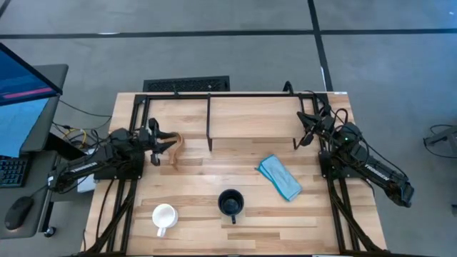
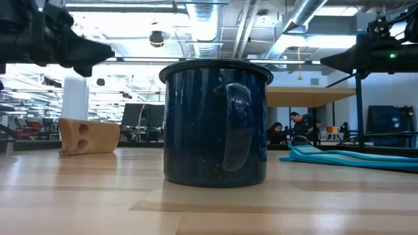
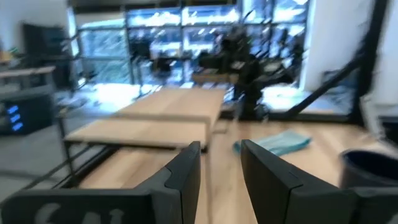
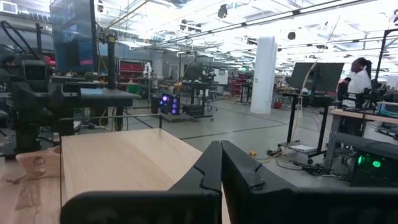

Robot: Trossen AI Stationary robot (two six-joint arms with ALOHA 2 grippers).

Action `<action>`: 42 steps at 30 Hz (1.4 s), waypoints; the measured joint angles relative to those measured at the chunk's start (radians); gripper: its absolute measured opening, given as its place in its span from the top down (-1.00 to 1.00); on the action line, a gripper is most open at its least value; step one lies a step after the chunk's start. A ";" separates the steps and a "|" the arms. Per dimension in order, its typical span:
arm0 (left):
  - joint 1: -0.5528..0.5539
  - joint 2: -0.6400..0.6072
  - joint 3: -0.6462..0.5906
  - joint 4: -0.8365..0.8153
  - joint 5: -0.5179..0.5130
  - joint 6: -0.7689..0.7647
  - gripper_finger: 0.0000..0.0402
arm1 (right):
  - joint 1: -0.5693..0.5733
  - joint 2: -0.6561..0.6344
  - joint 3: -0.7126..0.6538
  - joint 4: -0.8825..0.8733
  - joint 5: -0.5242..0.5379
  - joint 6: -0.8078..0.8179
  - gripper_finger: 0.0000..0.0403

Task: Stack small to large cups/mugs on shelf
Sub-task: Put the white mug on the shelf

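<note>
Mugs all off the shelf (image 1: pixel 235 121): tan mug (image 1: pixel 173 148) tipped at left-centre by part-open, empty left end effector (image 1: pixel 161 145), white mug (image 1: pixel 164 216) and navy mug (image 1: pixel 230 203) bottom-centre, right end effector (image 1: pixel 305 133) shut, empty; rigid, light, probably slick — grip rim wall.

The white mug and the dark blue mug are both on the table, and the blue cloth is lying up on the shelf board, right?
Not quite. The white mug and the dark blue mug are on the table, but the blue cloth lies on the table too, in front of the shelf, not on its board. The high view shows this.
</note>
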State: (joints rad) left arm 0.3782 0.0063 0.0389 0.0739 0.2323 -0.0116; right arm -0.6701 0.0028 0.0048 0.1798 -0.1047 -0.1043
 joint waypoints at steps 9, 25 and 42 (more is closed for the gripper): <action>-0.024 0.000 0.009 0.000 0.025 0.006 0.47 | 0.000 0.000 0.000 0.000 0.000 0.000 0.87; -0.169 0.000 0.034 0.031 0.030 0.050 0.47 | 0.000 0.000 0.000 0.000 0.000 0.000 0.87; -0.405 0.329 0.315 -0.227 -0.099 0.041 0.47 | 0.000 0.000 0.000 0.000 0.001 0.000 0.87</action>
State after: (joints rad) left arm -0.0266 0.3354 0.3537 -0.1530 0.1338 0.0295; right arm -0.6701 0.0025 0.0046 0.1795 -0.1040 -0.1043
